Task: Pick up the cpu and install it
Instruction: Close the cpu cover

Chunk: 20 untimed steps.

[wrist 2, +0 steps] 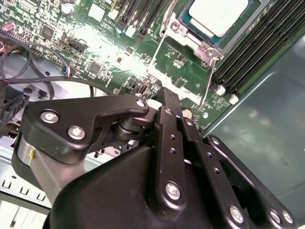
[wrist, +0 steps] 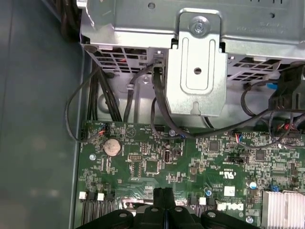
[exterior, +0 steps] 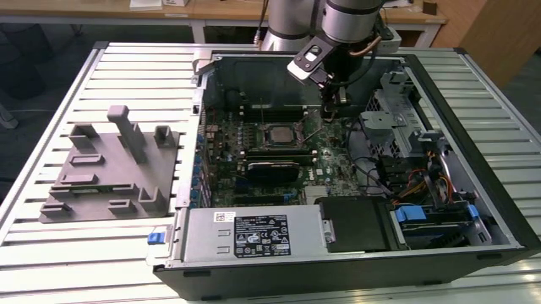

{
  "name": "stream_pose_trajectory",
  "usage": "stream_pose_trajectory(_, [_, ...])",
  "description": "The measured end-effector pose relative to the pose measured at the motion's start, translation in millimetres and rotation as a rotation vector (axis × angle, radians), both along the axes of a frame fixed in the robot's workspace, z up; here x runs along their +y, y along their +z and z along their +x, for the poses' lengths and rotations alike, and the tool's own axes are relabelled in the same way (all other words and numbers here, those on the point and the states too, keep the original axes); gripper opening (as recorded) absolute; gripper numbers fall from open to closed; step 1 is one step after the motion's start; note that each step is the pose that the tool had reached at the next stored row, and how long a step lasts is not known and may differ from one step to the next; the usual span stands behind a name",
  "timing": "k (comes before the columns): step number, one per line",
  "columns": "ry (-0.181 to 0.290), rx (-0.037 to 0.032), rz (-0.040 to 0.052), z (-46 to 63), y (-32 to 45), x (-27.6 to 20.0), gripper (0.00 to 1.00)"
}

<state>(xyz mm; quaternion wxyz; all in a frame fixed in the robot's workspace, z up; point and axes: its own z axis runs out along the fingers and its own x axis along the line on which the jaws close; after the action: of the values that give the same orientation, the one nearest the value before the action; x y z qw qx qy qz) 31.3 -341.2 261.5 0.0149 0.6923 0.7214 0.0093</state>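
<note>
cpu (exterior: 279,133) is in the socket on the motherboard (wrist: 190,162), mid-case. Its silver top lies flat and square in the second wrist view (wrist 2: 218,14). So pick and place look done.

The retention frame (wrist 2: 183,59) looks swung open beside the chip rather than down over it, so clamping appears undone. That's a read, not certain.

The claw (exterior: 331,104) hangs over the board just beside the socket, toward the exterior view's right, apart from the cpu. In the first wrist view the fingertips (wrist: 161,194) meet at a thin seam, so it's closed with nothing gripped.

Clearance:
- Memory slots (wrist 2: 248,52) run right along the socket on one side.
- The steel drive-cage bracket (wrist: 198,71) overhangs the board edge, and black cables (wrist: 157,109) loop down from it onto the board. That's the snag risk near the claw.
- The case wall (wrist 2: 257,124) is close past the memory slots.
- Straight up is open, since the case side is off.
- The grey fixture (exterior: 110,164) sits on the slatted surface (exterior: 135,69) outside the case, well apart.
- The power supply (exterior: 253,234) boxes in the near end.
</note>
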Motion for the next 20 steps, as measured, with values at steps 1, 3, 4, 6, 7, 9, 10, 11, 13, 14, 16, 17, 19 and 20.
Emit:
stream_pose_trajectory(1, [0.0,0.0,0.0,0.7,-0.3,0.1,0.11])
stream_pose_trajectory(3, [0.0,0.0,0.0,2.1,-0.8,0.4,0.11])
stream_pose_trajectory(4, [0.001,0.0,0.0001,2.9,-1.2,0.5,0.11])
stream_pose_trajectory(6, [0.001,0.0,0.0,4.2,-1.9,0.7,0.11])
stream_pose_trajectory(7, [0.001,0.0,0.0,4.9,-2.3,0.7,0.11])
stream_pose_trajectory(9, [0.001,0.0,0.0,6.2,-3.1,0.9,0.11])
stream_pose_trajectory(10, [0.001,0.0,0.0,6.7,-3.7,0.9,0.11])
stream_pose_trajectory(11, [0.001,0.0001,-0.0001,7.0,-4.3,1.0,0.11])
stream_pose_trajectory(13, [0.001,0.0,0.0,7.4,-5.8,1.0,0.11])
stream_pose_trajectory(14, [0.001,0.0,-0.0001,7.5,-6.6,1.1,0.11])
stream_pose_trajectory(16, [0.001,0.0,0.0,7.6,-8.5,1.2,0.11])
stream_pose_trajectory(17, [0.001,0.0,0.0,7.7,-9.5,1.2,0.11])
stream_pose_trajectory(19, [0.001,0.0,0.0,7.8,-11.2,1.2,0.11])
stream_pose_trajectory(20, [0.001,0.0,0.0,7.8,-12.2,1.2,0.11])
